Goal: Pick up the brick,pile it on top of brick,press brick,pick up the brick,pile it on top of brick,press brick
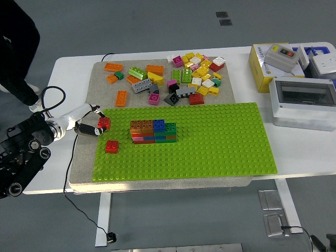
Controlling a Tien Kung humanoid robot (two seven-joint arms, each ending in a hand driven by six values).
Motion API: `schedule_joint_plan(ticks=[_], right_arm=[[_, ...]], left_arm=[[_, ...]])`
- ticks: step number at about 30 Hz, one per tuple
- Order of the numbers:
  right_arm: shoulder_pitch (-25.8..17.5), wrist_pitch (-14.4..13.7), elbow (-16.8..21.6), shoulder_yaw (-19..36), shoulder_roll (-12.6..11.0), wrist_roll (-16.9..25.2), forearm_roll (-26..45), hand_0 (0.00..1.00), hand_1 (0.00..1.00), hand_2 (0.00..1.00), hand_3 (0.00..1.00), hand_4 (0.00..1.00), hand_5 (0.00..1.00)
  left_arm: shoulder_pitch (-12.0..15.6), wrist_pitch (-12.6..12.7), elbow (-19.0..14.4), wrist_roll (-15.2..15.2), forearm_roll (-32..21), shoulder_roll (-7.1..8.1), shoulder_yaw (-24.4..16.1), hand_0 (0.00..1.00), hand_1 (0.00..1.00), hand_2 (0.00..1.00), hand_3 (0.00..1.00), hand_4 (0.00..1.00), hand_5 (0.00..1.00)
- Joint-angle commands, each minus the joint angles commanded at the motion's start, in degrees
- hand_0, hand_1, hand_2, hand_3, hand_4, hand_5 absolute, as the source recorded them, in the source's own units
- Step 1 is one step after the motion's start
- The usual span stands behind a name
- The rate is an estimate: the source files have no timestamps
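A green baseplate (210, 142) is laid on a grey mat (84, 157) on the white worktop (68, 79), and it serves here as the landmark. At the baseplate's left edge the left hand (90, 125) is seen, reached in from the left on a black arm with a white wrist section. Its fingers (92, 130) are curled around a red brick (104, 123), which is pinched at the hand's tip, just over the baseplate's left border. Whether the brick is seated on the studs or held slightly above them cannot be told.

A second red brick (111, 146) is set on the baseplate, nearer the front edge and close to the held one but apart from it. Further in on the baseplate, to the right of both red bricks, a stacked block (154, 132) is built: brown, blue and green bricks on top, with pink, red, orange and green layers visible beneath.

Beyond the baseplate's far edge, loose bricks (194, 76) in orange, yellow, green, grey, magenta, white and red are scattered over the mat. To the right of the baseplate, off the mat, a grey enclosure with a clear lid (303, 101) and a yellow box (260, 63) are placed. A person in dark clothing (18, 47) is seen at the upper left, off the worktop.
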Motion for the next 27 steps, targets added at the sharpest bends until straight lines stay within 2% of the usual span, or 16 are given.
schedule_joint_plan(ticks=[7, 11, 14, 17, 20, 24, 27], right_arm=[[-0.2, -0.4, 0.0, 1.2, -0.4, 0.2, -0.8, 0.728, 0.672, 0.676, 0.755, 0.602, 0.985], [-0.3, -0.6, 0.0, 1.8, -0.6, 0.2, -1.5, 0.728, 0.672, 0.673, 0.754, 0.602, 0.986], [-0.4, -0.6, 0.0, 2.1, -0.7, 0.2, -2.0, 0.728, 0.672, 0.673, 0.754, 0.602, 0.986], [-0.4, -0.7, 0.0, 2.2, -0.7, 0.2, -2.1, 0.729, 0.672, 0.673, 0.755, 0.602, 0.986], [-0.4, -0.7, 0.0, 2.3, -0.7, 0.2, -2.3, 0.729, 0.672, 0.673, 0.755, 0.602, 0.986], [-0.2, -0.7, 0.0, 2.0, -0.7, 0.2, -2.2, 0.727, 0.672, 0.671, 0.753, 0.603, 0.987], [-0.2, -0.8, 0.0, 1.6, -0.6, 0.2, -1.8, 0.729, 0.671, 0.670, 0.752, 0.602, 0.987]], left_arm=[[0.8, -4.1, -8.8, 4.4, -2.3, 3.79, -5.1, 0.972, 0.981, 0.998, 0.560, 0.564, 0.196], [1.6, -5.1, -13.8, 5.7, -3.2, 3.92, -7.5, 0.967, 0.978, 0.990, 0.562, 0.566, 0.202], [2.1, -5.4, -17.5, 6.3, -3.4, 2.47, -8.3, 0.967, 0.978, 0.990, 0.562, 0.566, 0.202], [2.0, -5.2, -19.0, 6.4, -3.5, 0.15, -7.6, 0.971, 0.979, 0.990, 0.564, 0.562, 0.208], [0.8, -5.0, -18.0, 6.6, -2.8, -2.16, -5.1, 0.971, 0.979, 0.990, 0.564, 0.562, 0.208], [-1.3, -4.4, -14.8, 6.6, -1.8, -5.09, -0.4, 0.982, 0.990, 0.996, 0.569, 0.560, 0.215], [-2.5, -3.9, -12.7, 6.3, -1.0, -6.46, 1.9, 0.982, 0.992, 0.998, 0.572, 0.559, 0.219]])
